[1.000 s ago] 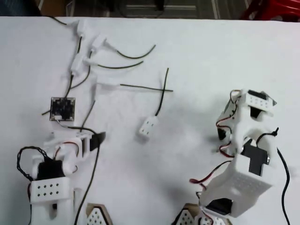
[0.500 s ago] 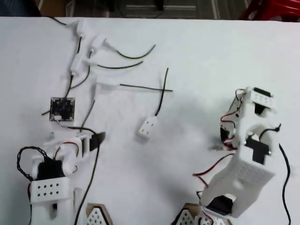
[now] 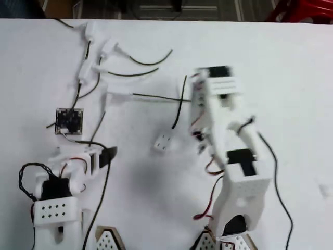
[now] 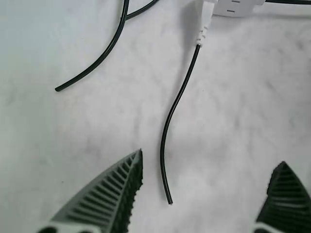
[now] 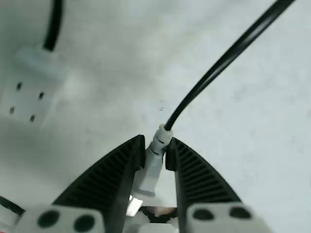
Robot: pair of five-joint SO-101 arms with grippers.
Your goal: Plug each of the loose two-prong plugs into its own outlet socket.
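A white outlet socket block (image 3: 164, 141) lies mid-table on its black cord, and it also appears in the right wrist view as the socket block (image 5: 31, 92). My right arm (image 3: 216, 109) hangs just right of it. The right gripper (image 5: 155, 145) is shut on a white two-prong plug (image 5: 151, 170), whose black cord (image 5: 218, 68) trails away. Several white plugs (image 3: 106, 49) with black cords sit in their sockets at the far left. My left gripper (image 4: 210, 162) stands open above a loose cord end (image 4: 167, 145), near the table's front left as the left gripper (image 3: 106, 153).
A small black square board (image 3: 69, 120) sits left of centre, just beyond the left arm. One more white plug (image 4: 233, 6) lies ahead of the left gripper. Black cords (image 3: 156, 97) cross the table's middle-left. The far right of the white table (image 3: 291, 78) is bare.
The right arm has swung from the table's right side to the middle and now sits beside the socket block. The left arm, socket and plugged-in plugs have not moved.
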